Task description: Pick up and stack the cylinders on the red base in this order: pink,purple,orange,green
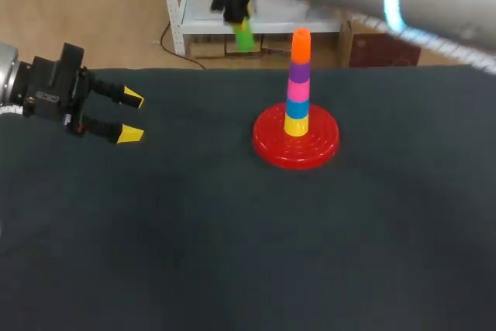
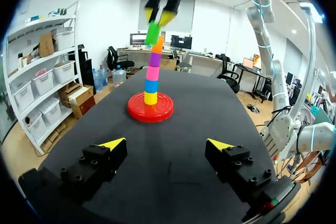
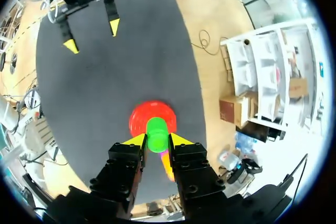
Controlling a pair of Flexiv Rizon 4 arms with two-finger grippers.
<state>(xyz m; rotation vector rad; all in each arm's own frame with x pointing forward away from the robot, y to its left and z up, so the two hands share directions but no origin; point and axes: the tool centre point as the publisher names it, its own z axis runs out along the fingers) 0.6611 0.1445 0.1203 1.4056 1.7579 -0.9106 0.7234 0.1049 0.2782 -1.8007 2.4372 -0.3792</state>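
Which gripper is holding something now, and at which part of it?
The right gripper holds the green cylinder by its upper end, fingers on opposite sides. The left gripper is empty.

A table (image 1: 232, 253) stands under a dark, nearly black cloth that runs flat and smooth to its edges. A round red base (image 1: 267, 139) with ridged rings lies flat on the cloth, toward the far edge and slightly right of the middle.
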